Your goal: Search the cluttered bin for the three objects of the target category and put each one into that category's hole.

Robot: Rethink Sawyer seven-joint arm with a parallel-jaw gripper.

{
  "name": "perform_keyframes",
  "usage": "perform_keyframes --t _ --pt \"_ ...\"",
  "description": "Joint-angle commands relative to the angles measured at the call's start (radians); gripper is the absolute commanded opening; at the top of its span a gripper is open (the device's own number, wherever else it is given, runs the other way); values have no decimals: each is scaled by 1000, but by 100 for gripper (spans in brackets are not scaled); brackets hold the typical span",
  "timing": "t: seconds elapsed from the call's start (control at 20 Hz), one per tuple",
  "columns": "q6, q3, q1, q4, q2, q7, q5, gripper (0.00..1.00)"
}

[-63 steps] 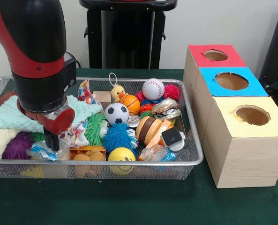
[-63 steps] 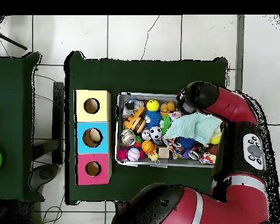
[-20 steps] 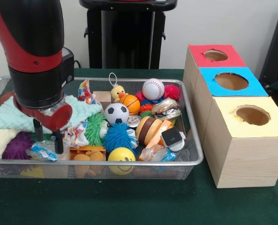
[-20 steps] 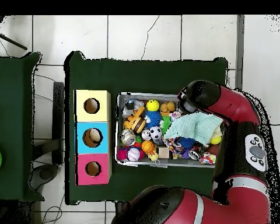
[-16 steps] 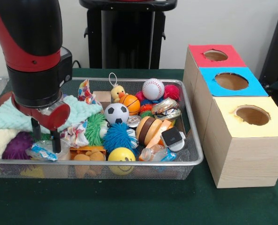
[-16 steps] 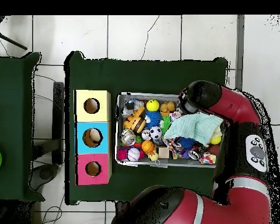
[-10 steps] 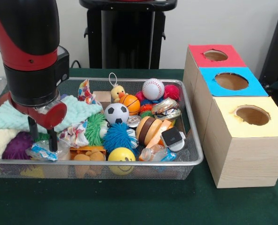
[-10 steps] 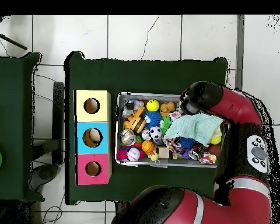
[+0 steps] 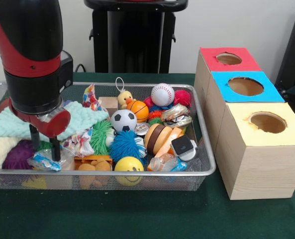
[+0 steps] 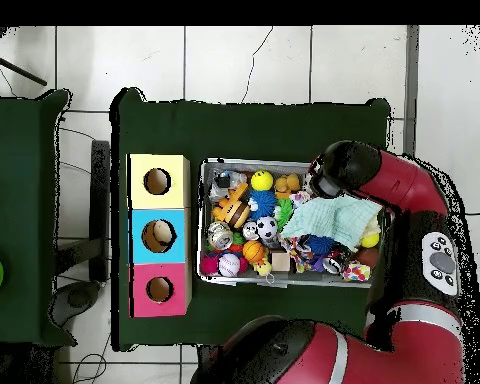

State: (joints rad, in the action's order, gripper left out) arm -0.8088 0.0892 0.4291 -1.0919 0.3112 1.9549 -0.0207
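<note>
My gripper (image 9: 44, 144) hangs open low in the left front part of the wire bin (image 9: 209, 149), its two black fingers straddling a clear plastic-wrapped packet (image 9: 44, 161) and gripping nothing. A mint cloth (image 9: 15, 123) and a purple fuzzy toy (image 9: 18, 155) lie just behind and left of it. The bin also holds a baseball (image 9: 162, 94), basketball (image 9: 138, 110), soccer ball (image 9: 123, 120), yellow smiley ball (image 9: 129, 167), blue spiky ball (image 9: 125, 145), green spiky ball (image 9: 101, 135) and a duck (image 9: 124, 98). In the overhead view the arm (image 10: 349, 168) hides the gripper.
Three wooden boxes with round holes stand right of the bin: red (image 9: 229, 59), blue (image 9: 245, 85) and yellow (image 9: 268, 122). From above they are the yellow box (image 10: 157, 181), blue box (image 10: 159, 236) and red box (image 10: 159, 289), left of the bin (image 10: 246, 162).
The gripper has shifted a little to the left in the front view, staying low in the bin. Both fingers now show apart, where one showed 3.1 s ago. The objects have not moved.
</note>
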Motion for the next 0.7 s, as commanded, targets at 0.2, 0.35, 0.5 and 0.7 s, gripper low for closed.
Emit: perform_keyframes --t 0.2,0.35,0.5,0.7 --pt "110 16 -69 23 -143 255 18 100" --pt "135 25 -80 65 -187 274 34 100" --pt "163 27 -81 96 -224 279 48 100" --pt "196 52 -91 141 -271 302 57 100"
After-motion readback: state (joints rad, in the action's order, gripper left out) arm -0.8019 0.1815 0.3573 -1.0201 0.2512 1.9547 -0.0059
